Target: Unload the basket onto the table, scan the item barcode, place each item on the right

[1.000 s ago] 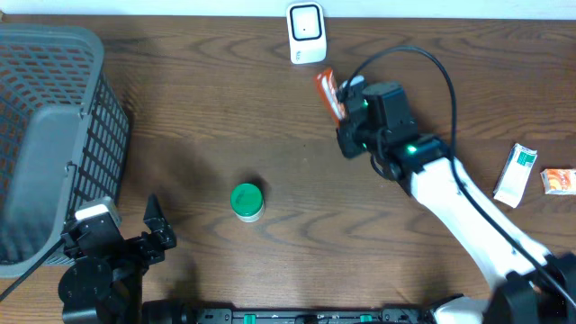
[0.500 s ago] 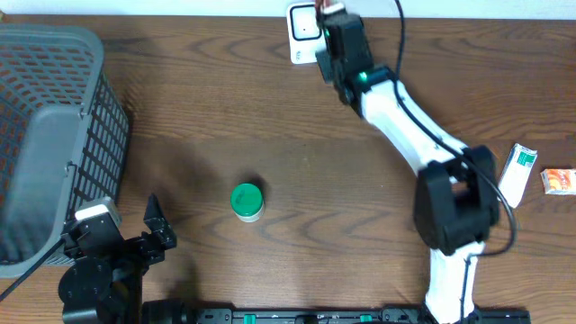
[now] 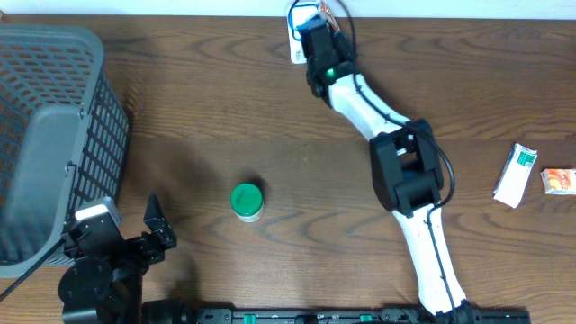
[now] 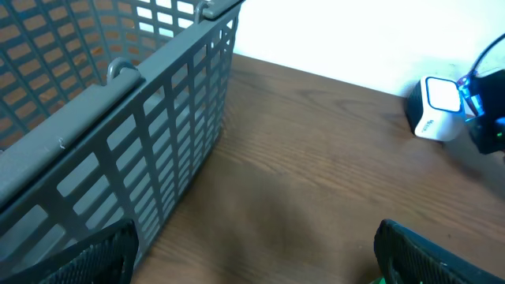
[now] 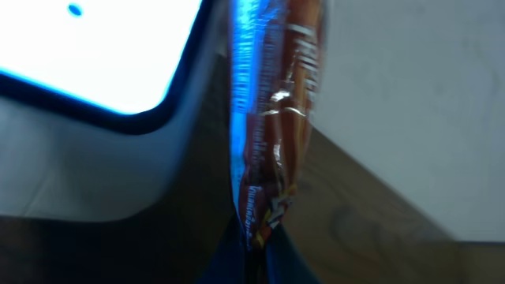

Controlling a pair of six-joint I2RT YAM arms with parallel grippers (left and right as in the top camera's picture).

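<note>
Right pincer [image 3: 319,25] clamped shut on red snack packet [image 5: 268,118], packet edge-on just beside lit white scanner [image 5: 95,79] at far edge of wooden surface [image 3: 270,117], left pincer [image 3: 157,229] spread wide, empty, near grey basket [image 3: 90,40], green-lidded jar [image 3: 247,200] mid-surface.

Grey basket [image 3: 54,135] sits left, green-lidded jar [image 3: 247,200] centre, white box [image 3: 515,175] right.

No text could be read. White lettering ran along the orange packet [image 5: 272,118] in the right wrist view, but it was too blurred and edge-on to make out. A small dark mark on the side of the white scanner [image 4: 432,122] and the print on the green-and-white box [image 3: 515,174] were likewise illegible.
</note>
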